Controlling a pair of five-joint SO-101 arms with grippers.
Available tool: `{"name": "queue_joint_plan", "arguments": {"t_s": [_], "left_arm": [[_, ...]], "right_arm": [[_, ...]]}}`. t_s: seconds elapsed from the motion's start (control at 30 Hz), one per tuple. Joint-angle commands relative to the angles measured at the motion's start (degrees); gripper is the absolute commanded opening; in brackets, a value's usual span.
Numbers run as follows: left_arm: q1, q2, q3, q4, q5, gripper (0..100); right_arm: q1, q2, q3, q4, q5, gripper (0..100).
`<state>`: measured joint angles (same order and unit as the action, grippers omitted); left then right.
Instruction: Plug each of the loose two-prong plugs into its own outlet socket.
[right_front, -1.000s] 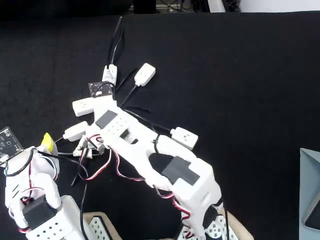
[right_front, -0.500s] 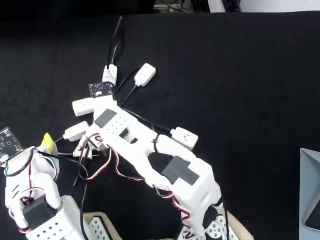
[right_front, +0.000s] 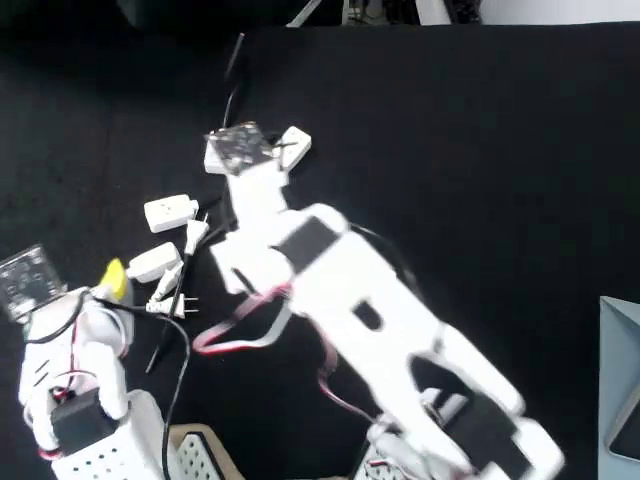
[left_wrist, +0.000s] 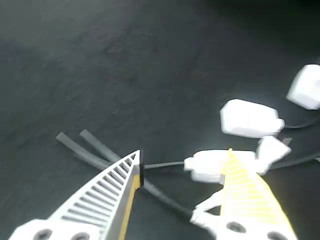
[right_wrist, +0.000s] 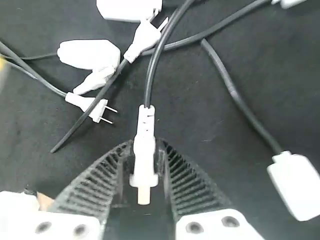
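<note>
At the near left corner of the black bench (right_front: 500, 150) the left claw (left_wrist: 182, 152) hangs with its white and yellow fingers spread apart and nothing between them, just short of a white outlet socket (left_wrist: 212, 165) on its cord. Right of that lie a second outlet socket (right_front: 170, 212) and two free plugs. A two-prong plug (right_wrist: 90, 105) lies flat on the bench with both bare prongs showing. Another plug (right_wrist: 145, 37) has its prongs just beside a socket but, as far as I can see, not pushed into it. Further right, the right claw (right_wrist: 144, 145) is clamped on a third plug (right_wrist: 145, 125), pinching its slim white body while the black cable runs away from the fingers. A further socket (right_front: 297, 140) lies just beside that arm's wrist. In my judgement the task is barely begun. One plug is seated in the far socket, one is in hand and at least two wait on the bench. The other insertions are left to do, and the held plug looks like the next candidate.
</note>
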<state>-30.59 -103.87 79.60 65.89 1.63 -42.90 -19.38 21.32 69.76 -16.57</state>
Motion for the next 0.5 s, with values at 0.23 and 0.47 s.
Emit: {"name": "queue_joint_plan", "arguments": {"t_s": [0.23, 0.47], "left_arm": [[22.7, -0.2, 1.2, -20.7, 5.5, 26], [33.5, -0.3, 2.6, -24.5, 5.3, 26]], "right_arm": [[-0.6, -38.5, 19.9, -2.5, 17.4, 1.2], [-5.8, -47.3, 27.9, -7.3, 20.9, 1.2]]}}
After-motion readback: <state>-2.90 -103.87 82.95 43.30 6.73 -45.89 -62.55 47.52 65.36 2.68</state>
